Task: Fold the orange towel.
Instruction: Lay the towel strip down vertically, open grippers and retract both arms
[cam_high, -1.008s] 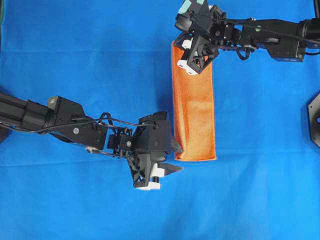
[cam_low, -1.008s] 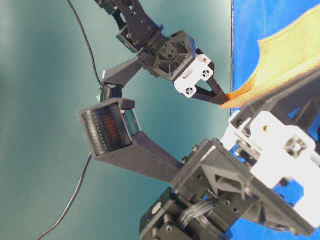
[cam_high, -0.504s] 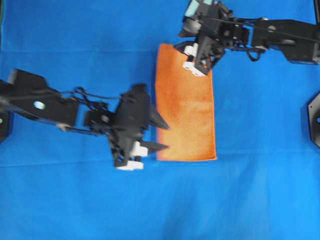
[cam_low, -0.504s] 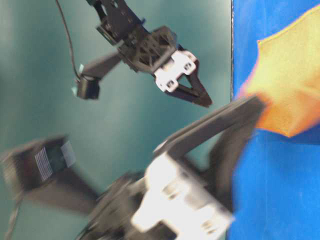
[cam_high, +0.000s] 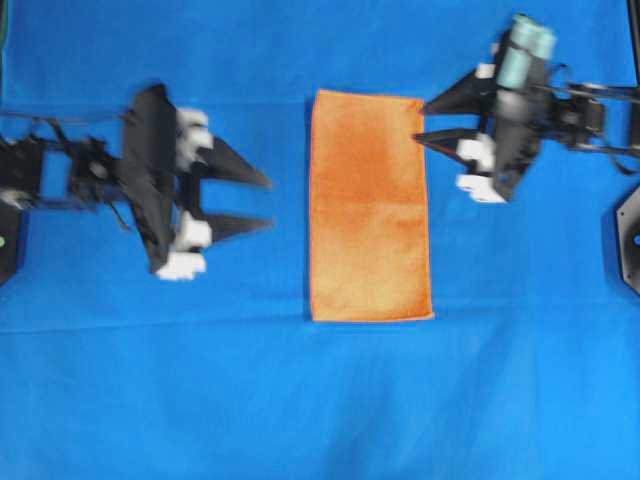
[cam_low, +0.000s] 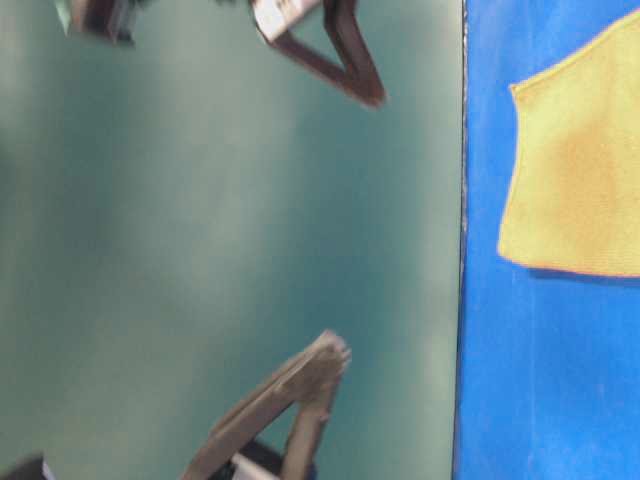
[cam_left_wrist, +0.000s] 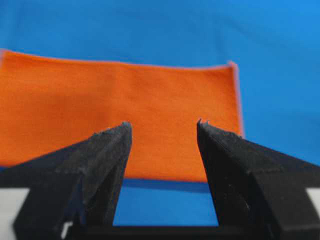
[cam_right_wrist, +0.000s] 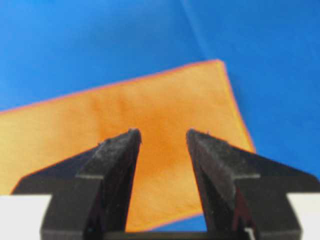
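Left gripper (cam_high: 262, 203): it hangs on the left side of the overhead view, above the blue cloth, and its two black fingers (cam_left_wrist: 107, 150) point toward the towel. The fingers stand apart with a clear gap between them, and nothing is between them. The tips are near the left long edge of the towel but do not touch it.

Right gripper (cam_high: 425, 120): it is on the right side of the overhead view, near the far right corner of the towel. Its fingers (cam_right_wrist: 112, 155) are also spread, with empty space between them. It holds nothing. From above, the tips seem just beside the right edge of the towel; whether they touch it I cannot tell, because the picture is blurred.

Orange towel (cam_high: 369, 205): it lies flat on the blue cloth, between the two grippers, in the middle of the overhead view. Its shape is a long rectangle, with the long sides running from near to far. A thin lighter hem goes along the edges. Neither gripper has hold of it.

Blue cloth (cam_high: 320, 400): it covers the whole work surface under the towel and shows a few soft creases.

Table-level view: it is blurred; the towel (cam_low: 580, 170) shows at the right on the blue cloth, and dark finger shapes show at the top and the bottom.
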